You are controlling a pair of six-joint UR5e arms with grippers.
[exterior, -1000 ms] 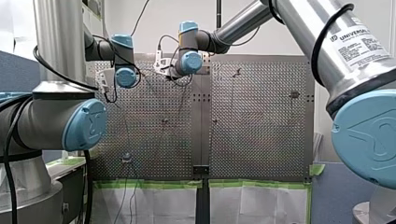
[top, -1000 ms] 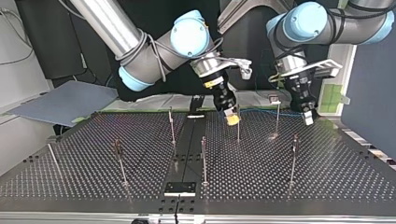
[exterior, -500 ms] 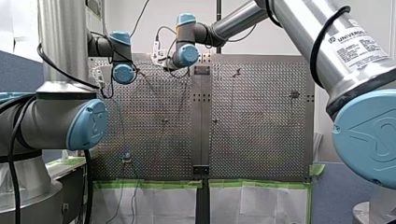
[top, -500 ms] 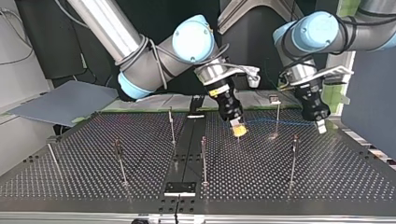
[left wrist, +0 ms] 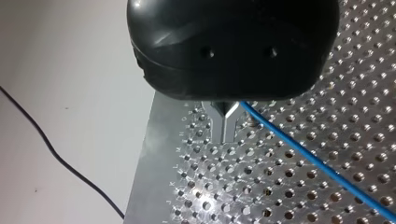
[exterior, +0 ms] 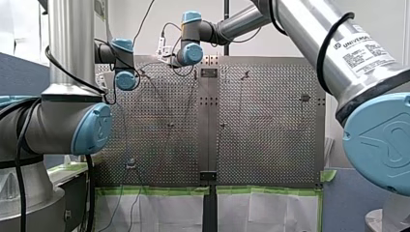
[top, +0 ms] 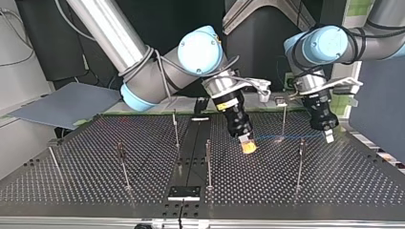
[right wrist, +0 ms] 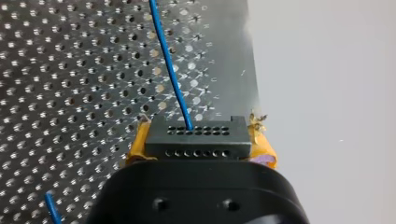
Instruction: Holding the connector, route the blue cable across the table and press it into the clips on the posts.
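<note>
Right wrist view: my right gripper (right wrist: 200, 145) has its jaws pinching the connector (right wrist: 195, 135), a black block with 3 rows of small holes, between yellow pads (right wrist: 138, 143) that are frayed at the edges. The cable (right wrist: 170, 70), thin and blue, leaves the upper row of holes and runs straight ahead over the perforated table (right wrist: 70, 70), near its edge. Tiny characters (right wrist: 212, 70) are stamped along that edge, too small to read.

In the left wrist view my left gripper (left wrist: 226, 133) hangs over the table (left wrist: 280, 196) near its edge. Its metal jaws look pressed together, tips just above the holes. The cable (left wrist: 317, 161) comes out from under the black body just beside them and slants away across the table. Whether the jaws hold it, I cannot tell. Small stamped characters line the edge here too, equally unreadable.

In the top view my right gripper (top: 247, 144), yellow-tipped, is low over the middle of the table (top: 95, 191). My left gripper (top: 328, 136) is to its right, near the table's side. The cable (top: 296, 137) stretches between them as a straight blue line, low, crossing the foot of a post (top: 283, 119), well below the clip (top: 281, 101) on top. A yellow sticker (top: 220, 106) on the right gripper's body cannot be read.

In the front view a label (exterior: 360, 46) on my right arm (exterior: 300, 24) reads "UNIVERSAL", with finer print under it too small to make out.
</note>
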